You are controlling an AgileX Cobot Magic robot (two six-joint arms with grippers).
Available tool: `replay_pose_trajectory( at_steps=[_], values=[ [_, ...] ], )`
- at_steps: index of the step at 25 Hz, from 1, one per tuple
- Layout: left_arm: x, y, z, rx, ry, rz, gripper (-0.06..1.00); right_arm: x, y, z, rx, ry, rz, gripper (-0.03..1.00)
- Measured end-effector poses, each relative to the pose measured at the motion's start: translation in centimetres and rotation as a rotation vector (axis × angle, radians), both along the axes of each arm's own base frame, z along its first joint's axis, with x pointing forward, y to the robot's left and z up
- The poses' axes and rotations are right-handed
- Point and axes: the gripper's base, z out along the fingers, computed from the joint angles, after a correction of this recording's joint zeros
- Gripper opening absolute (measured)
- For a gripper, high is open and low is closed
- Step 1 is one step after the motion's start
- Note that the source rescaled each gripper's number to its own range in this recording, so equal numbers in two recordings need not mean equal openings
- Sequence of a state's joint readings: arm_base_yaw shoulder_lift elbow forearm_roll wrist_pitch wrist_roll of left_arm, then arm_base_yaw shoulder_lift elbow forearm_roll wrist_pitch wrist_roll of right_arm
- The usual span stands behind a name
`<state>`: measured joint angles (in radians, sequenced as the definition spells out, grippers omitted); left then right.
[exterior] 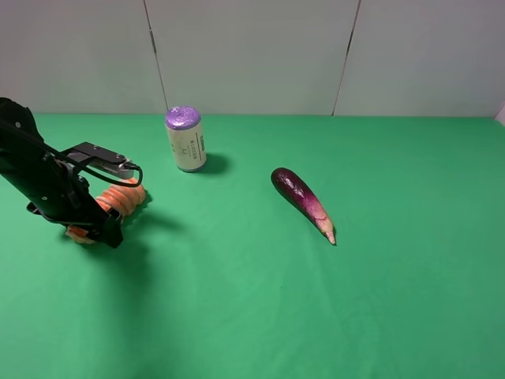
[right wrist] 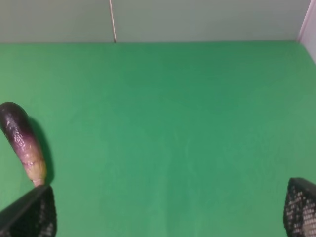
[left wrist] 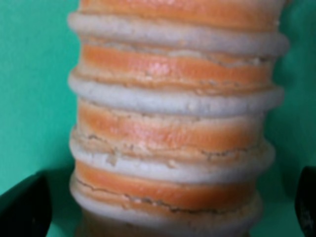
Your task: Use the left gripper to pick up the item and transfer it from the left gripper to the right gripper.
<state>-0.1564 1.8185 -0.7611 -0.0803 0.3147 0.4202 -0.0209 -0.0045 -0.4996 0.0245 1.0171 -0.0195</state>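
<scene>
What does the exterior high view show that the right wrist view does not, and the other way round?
Only the exterior high view shows the left tool at the orange ribbed item, and the purple-topped can standing upright. Only the right wrist view shows the right tool, its two meshed fingertips wide apart with nothing between them. Both show the purple eggplant lying on the green table, and the pale wall behind.

Orange loaf (left wrist: 173, 123) with pale grooves, purple eggplant (exterior: 300, 193), purple-topped can (exterior: 186, 140), green table (exterior: 316, 300)
</scene>
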Motion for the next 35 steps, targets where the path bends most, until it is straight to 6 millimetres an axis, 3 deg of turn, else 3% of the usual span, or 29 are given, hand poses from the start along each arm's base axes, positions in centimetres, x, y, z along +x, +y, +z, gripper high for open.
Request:
replay_pose_trajectory(
  at_steps=[2, 5, 14, 21, 29, 35],
  values=[
    [0.1, 0.0, 0.0, 0.000, -0.008, -0.004, 0.96, 0.0, 0.0, 0.0, 0.000, 0.000, 0.000, 1.00],
    [0.2, 0.0, 0.0, 0.001, -0.017, -0.010, 0.84, 0.0, 0.0, 0.0, 0.000, 0.000, 0.000, 1.00],
    [0.2, 0.0, 0.0, 0.000, -0.022, -0.011, 0.23, 0.0, 0.0, 0.0, 0.000, 0.000, 0.000, 1.00],
    [0.2, 0.0, 0.0, 0.000, -0.020, -0.010, 0.12, 0.0, 0.0, 0.0, 0.000, 0.000, 0.000, 1.00],
    [0.2, -0.1, 0.1, -0.001, -0.024, -0.013, 0.09, 0.0, 0.0, 0.0, 0.000, 0.000, 0.000, 1.00],
    [0.1, -0.1, 2.2, -0.011, -0.079, -0.014, 0.07, 0.0, 0.0, 0.0, 0.000, 0.000, 0.000, 1.00]
  ],
)
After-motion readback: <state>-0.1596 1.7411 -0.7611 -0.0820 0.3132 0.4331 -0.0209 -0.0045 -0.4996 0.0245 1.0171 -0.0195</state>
